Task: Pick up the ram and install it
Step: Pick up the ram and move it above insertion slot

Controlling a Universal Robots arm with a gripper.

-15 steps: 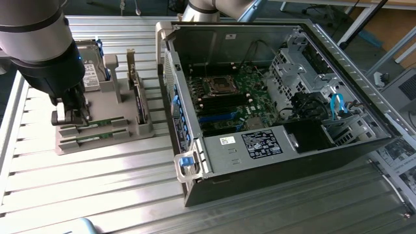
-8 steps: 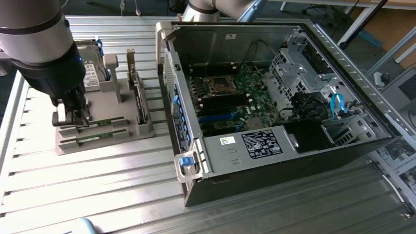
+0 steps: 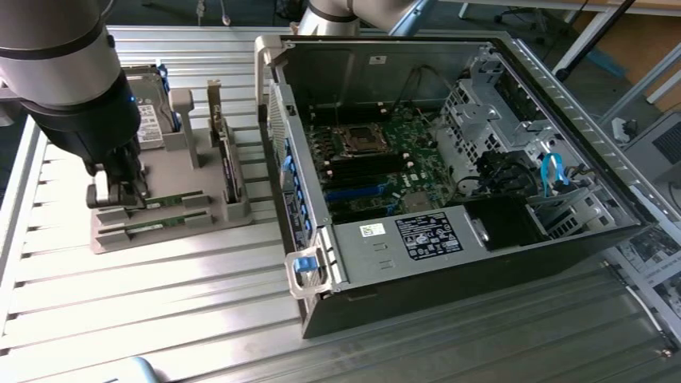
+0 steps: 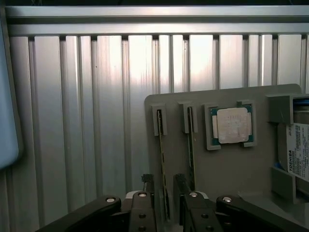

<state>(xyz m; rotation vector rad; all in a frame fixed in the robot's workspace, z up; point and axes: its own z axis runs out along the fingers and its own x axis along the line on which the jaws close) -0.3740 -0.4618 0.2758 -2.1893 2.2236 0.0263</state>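
Partly hidden by the robot's thick arm, the gray holder tray (image 3: 165,171) sat on a slatted aluminium table (image 3: 159,319) toward the exterior view's left. It was beside an open computer case (image 3: 352,64) whose motherboard (image 3: 394,152) lay exposed. The gripper (image 3: 117,195) hung low over the tray, covering whatever lay beneath it from that angle. From the wrist camera, the ram (image 4: 162,164) stood on edge in its slot, seen as a thin dark line. The gripper's two fingers (image 4: 147,198) straddled it, spread wide with a sliver of room on each side and clamping nothing (whether a pad brushed the board was too fine to tell). The stick's end nearest the wrist showed in the gap between the fingers. A second stick (image 4: 190,145) stood in the parallel slot just beside it, leaving only a narrow lane for one finger. Beyond that lay a square silver processor (image 4: 233,125) in its recess, and a hard drive (image 4: 297,150) cut off by the frame's edge. On the ram's other side the tray ended close by, with bare table past it.
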